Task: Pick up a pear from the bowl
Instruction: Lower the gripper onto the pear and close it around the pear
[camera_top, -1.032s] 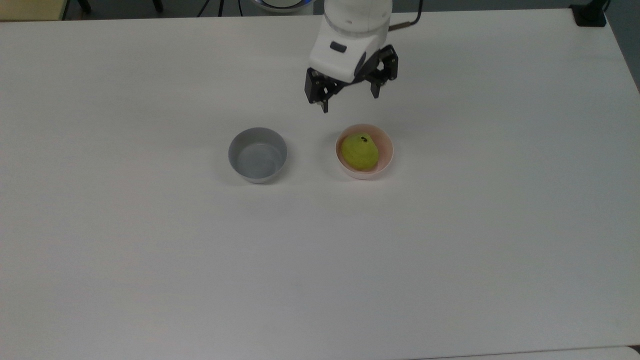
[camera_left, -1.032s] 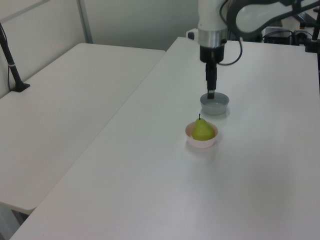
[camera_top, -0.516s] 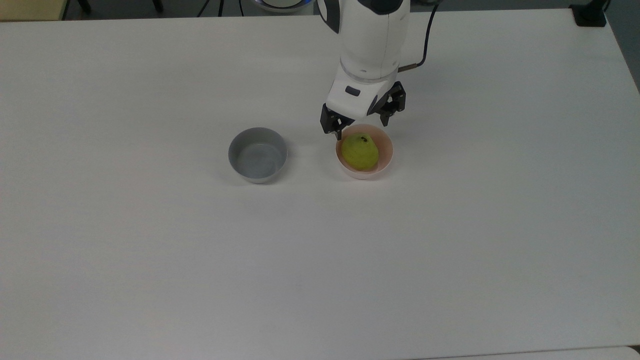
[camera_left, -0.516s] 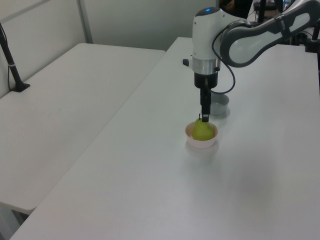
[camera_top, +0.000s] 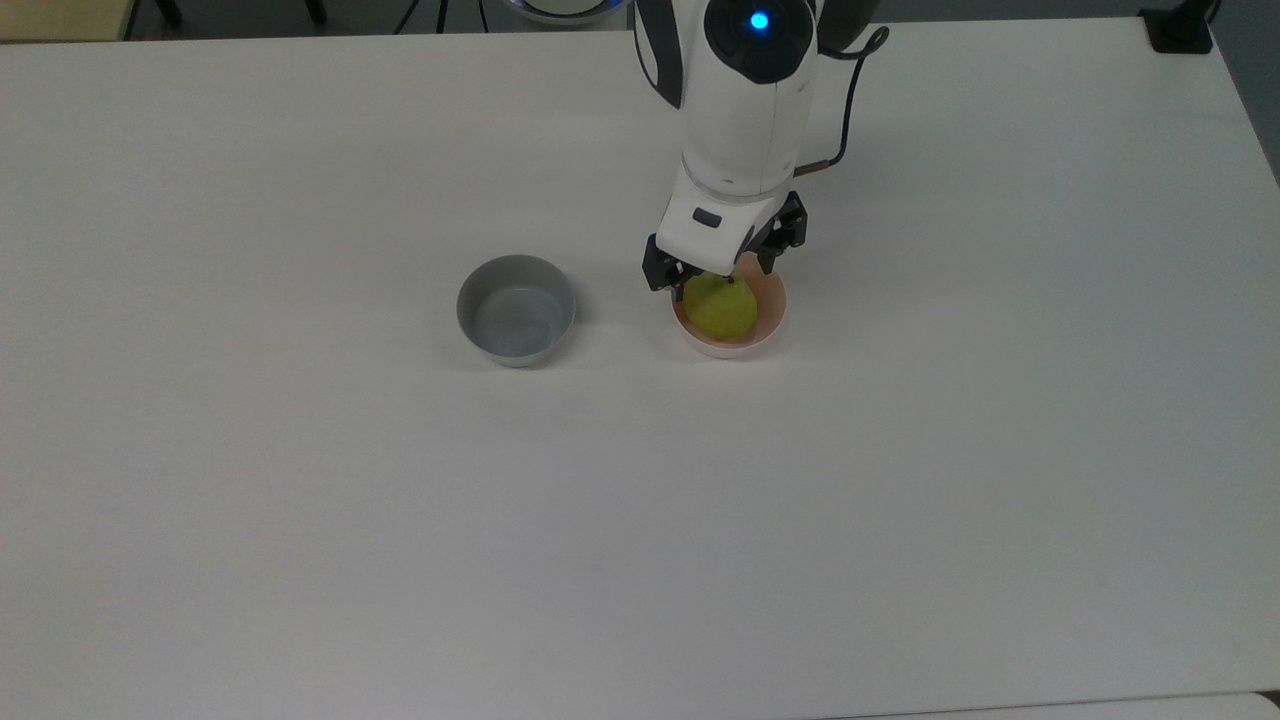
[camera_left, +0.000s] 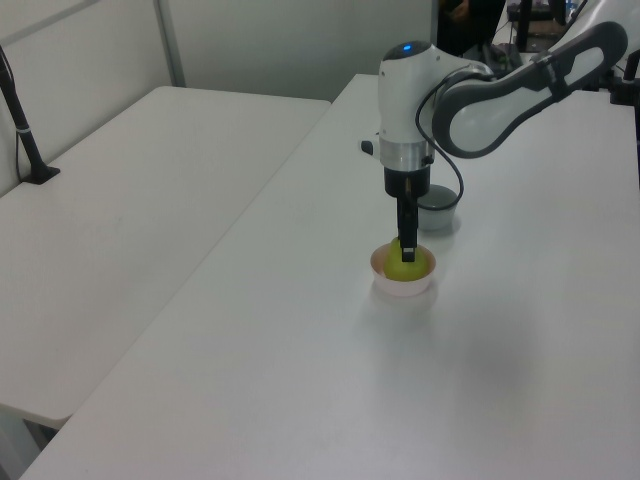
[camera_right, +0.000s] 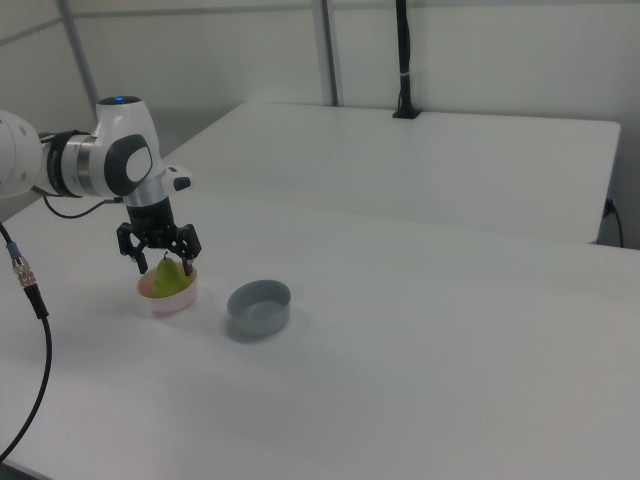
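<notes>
The pear (camera_top: 722, 308) sits in the pale pink bowl (camera_top: 770, 318) on the white counter (camera_top: 640, 520), its short dark stem pointing up toward the arm. In the top view the gripper (camera_top: 716, 282) hangs right over the bowl's far rim, and its two black fingers (camera_top: 663, 277) are spread wide, one at the pear's left shoulder and one at the bowl's right inner edge as the top view shows them; the white wrist covers the top of the fruit, so whether either finger touches the pear cannot be told there. The right view looks at the gripper (camera_right: 161, 262) side-on and shows the spread fingers reaching down on both sides of the pear (camera_right: 167, 281), their tips about level with its upper part, above the bowl (camera_right: 168, 299). In the left view the fingers line up one behind the other, so the gripper (camera_left: 406, 252) reads as a single dark bar dipping in front of the pear (camera_left: 404, 268). The grey bowl (camera_top: 516, 310) stands apart on the top view's left of the pink bowl, and in the left view the grey bowl (camera_left: 438, 212) is partly hidden behind the arm.
</notes>
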